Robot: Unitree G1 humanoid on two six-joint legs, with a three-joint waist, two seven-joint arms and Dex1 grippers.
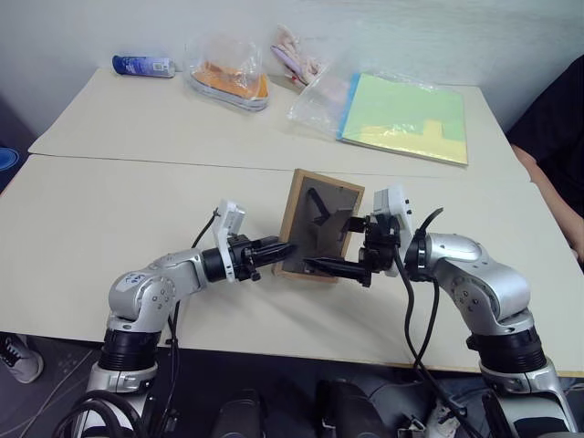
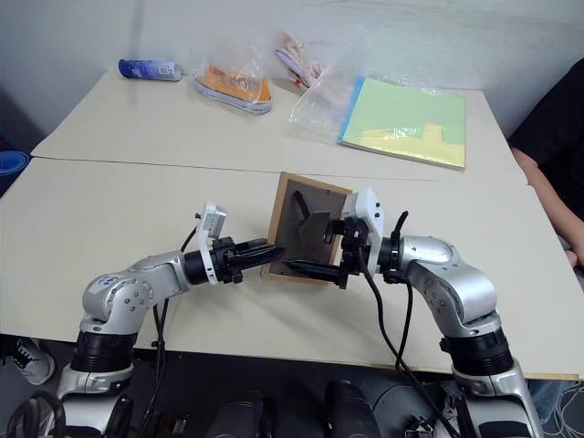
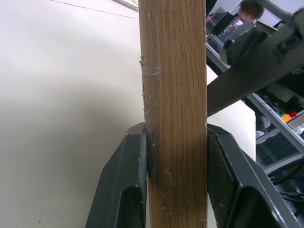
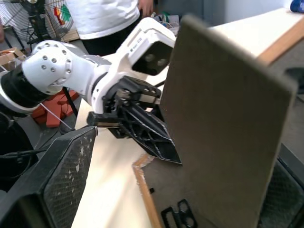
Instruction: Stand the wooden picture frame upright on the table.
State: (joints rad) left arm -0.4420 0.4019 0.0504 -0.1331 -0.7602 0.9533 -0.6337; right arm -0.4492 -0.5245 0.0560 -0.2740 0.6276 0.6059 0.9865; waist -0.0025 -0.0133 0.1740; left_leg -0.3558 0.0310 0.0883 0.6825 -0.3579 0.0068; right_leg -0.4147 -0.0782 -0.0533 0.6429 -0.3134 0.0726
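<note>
The wooden picture frame (image 1: 319, 224) is held tilted up off the table (image 1: 137, 219), its dark backing towards me. My left gripper (image 1: 281, 251) is shut on the frame's left wooden edge (image 3: 173, 118), which sits clamped between both fingers. From the right, my right gripper (image 1: 339, 245) stands open at the frame's back. In the right wrist view its fingers (image 4: 66, 175) lie on either side of the folded-out dark stand (image 4: 223, 128), apart from it. The picture side is hidden.
A green-yellow paper pad (image 1: 411, 114) lies at the back right, with clear plastic bags (image 1: 228, 78) and a blue bottle (image 1: 143, 65) along the far edge. A seam (image 1: 182, 164) crosses the tabletop. A person's arm (image 1: 552, 173) shows at the right edge.
</note>
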